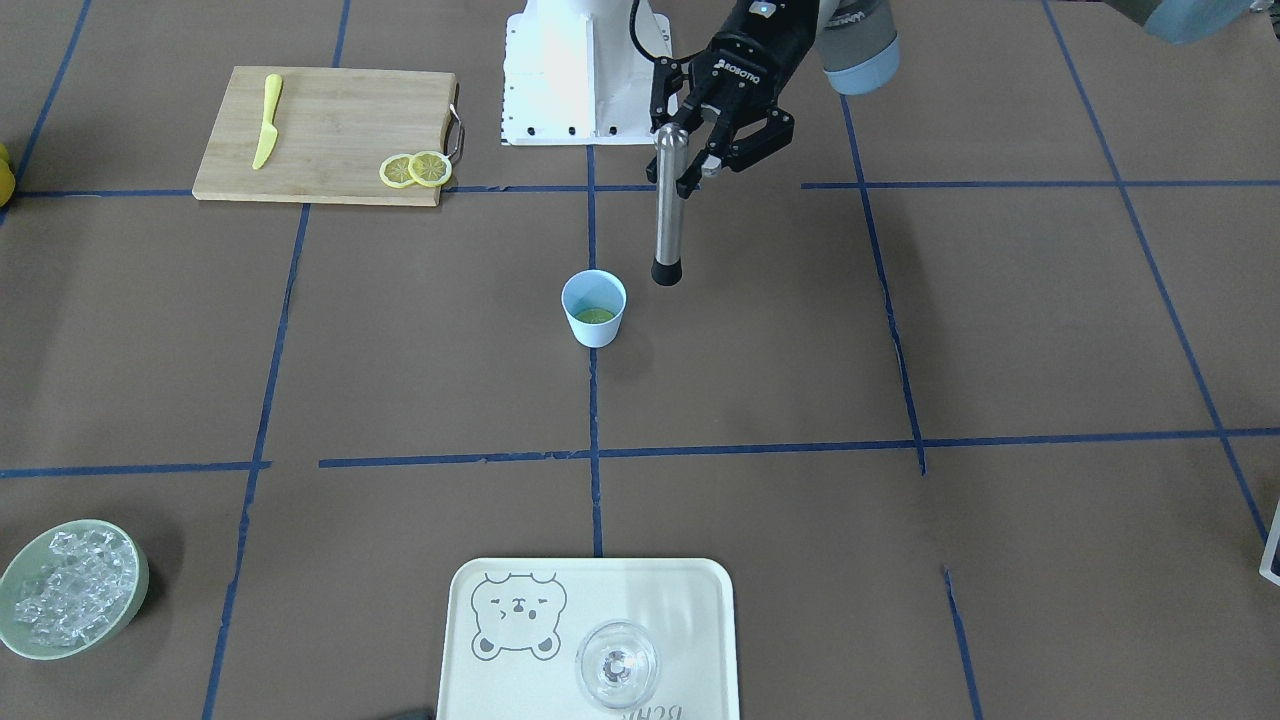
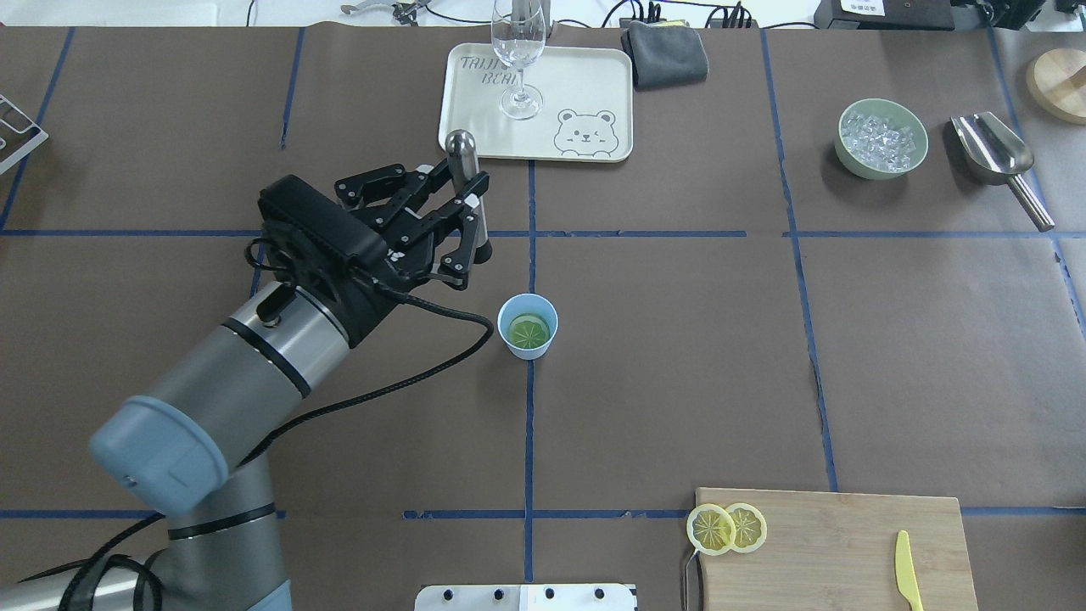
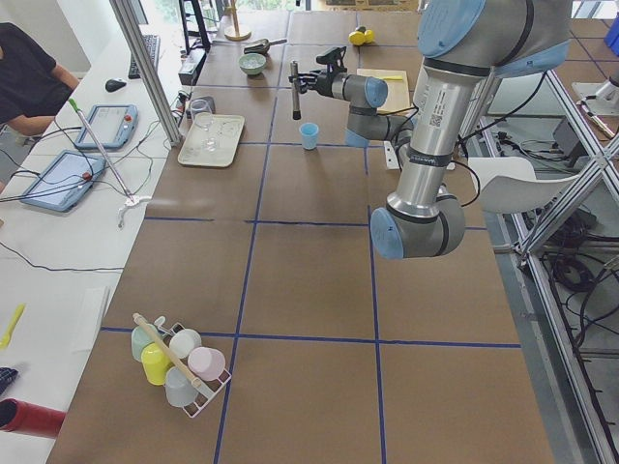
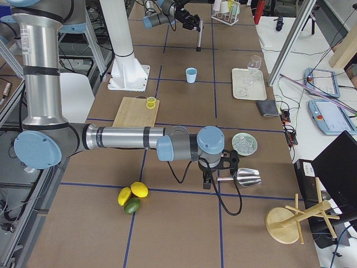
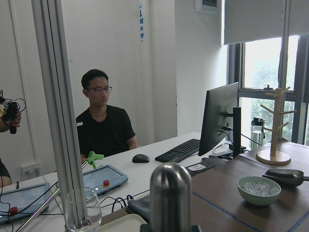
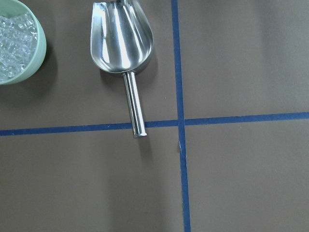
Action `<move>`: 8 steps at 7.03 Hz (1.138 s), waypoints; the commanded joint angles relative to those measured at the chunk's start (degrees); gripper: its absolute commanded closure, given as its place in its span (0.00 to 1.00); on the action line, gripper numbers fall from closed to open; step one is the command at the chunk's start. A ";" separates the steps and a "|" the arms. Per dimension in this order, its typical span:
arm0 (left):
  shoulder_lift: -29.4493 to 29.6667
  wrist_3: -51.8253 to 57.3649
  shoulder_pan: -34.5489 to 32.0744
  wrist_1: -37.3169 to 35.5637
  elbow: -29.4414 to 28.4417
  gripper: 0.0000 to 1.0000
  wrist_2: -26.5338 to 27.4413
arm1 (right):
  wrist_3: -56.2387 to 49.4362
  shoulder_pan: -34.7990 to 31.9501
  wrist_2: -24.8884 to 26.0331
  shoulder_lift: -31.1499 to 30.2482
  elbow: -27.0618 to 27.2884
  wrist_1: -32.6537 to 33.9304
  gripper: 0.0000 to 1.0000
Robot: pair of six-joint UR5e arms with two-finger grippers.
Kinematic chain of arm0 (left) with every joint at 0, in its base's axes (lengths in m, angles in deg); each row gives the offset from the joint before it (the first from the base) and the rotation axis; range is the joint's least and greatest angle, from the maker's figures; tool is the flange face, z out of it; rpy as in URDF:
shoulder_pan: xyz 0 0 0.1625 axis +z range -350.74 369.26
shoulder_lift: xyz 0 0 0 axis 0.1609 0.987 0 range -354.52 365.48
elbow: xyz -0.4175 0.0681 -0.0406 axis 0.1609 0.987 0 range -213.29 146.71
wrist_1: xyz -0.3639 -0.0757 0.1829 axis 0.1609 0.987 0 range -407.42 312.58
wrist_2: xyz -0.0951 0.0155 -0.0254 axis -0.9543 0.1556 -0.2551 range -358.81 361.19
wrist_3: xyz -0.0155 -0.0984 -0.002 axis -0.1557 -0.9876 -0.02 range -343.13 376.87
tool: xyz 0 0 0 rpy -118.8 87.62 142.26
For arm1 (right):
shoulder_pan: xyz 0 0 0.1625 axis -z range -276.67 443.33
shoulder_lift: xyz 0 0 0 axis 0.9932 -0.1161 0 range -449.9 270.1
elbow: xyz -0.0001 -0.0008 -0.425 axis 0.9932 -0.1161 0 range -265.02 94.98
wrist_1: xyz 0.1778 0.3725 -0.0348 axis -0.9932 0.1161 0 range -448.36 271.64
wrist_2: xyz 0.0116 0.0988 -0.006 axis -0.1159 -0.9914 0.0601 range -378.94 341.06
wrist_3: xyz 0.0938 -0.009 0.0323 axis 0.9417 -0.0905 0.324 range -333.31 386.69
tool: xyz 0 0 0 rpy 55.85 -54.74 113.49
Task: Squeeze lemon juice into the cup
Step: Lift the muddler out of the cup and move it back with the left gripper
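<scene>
The left claw (image 2: 471, 212) is gripping an upright steel rod (image 1: 668, 215) beside the small light-blue plastic cup (image 1: 601, 330). The overhead view is showing a round yellowish lemon slice (image 2: 527, 330) inside. The right claw (image 4: 215, 178) is appearing only side-on, so I cannot tell its state.

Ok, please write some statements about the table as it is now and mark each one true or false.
1. The left gripper holds a metal rod upright. True.
2. A lemon slice lies in the cup. True.
3. The rod's tip is inside the cup. False: it is beside the cup, outside it.
4. Three slices lie on the board. False: only two slices are there.
5. The glass stands on the board. False: it stands on the tray.
</scene>
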 commanded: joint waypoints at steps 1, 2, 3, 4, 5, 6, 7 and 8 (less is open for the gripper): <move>-3.18 -0.71 -0.23 -0.46 3.31 1.00 -1.22 | 0.05 0.00 -0.01 -0.08 0.01 0.00 0.00; -3.19 -2.71 -0.23 -0.64 4.46 1.00 -2.35 | 0.05 0.00 -0.01 -0.17 0.01 -0.09 0.00; -3.28 -3.69 -0.49 -1.86 6.29 1.00 -7.84 | 0.05 0.00 -0.01 -0.26 0.01 -0.09 0.00; -3.37 -5.96 -1.37 -8.83 8.66 1.00 -12.69 | 0.05 0.00 -0.01 -0.35 0.01 -0.09 0.00; -3.11 -7.90 -5.99 -18.13 11.73 1.00 -21.70 | 0.05 0.00 0.08 -0.43 -0.17 -0.09 0.00; -3.02 -9.57 -9.86 -25.18 12.89 1.00 -30.84 | 0.05 0.00 0.08 -0.70 0.00 -0.09 0.00; -3.28 -15.94 -11.99 -31.78 14.38 1.00 -34.84 | 0.05 0.00 0.08 -0.79 0.01 -0.09 0.00; -2.50 -20.70 -12.71 -38.02 13.96 1.00 -36.97 | 0.05 0.00 0.17 -0.79 -0.08 -0.09 0.00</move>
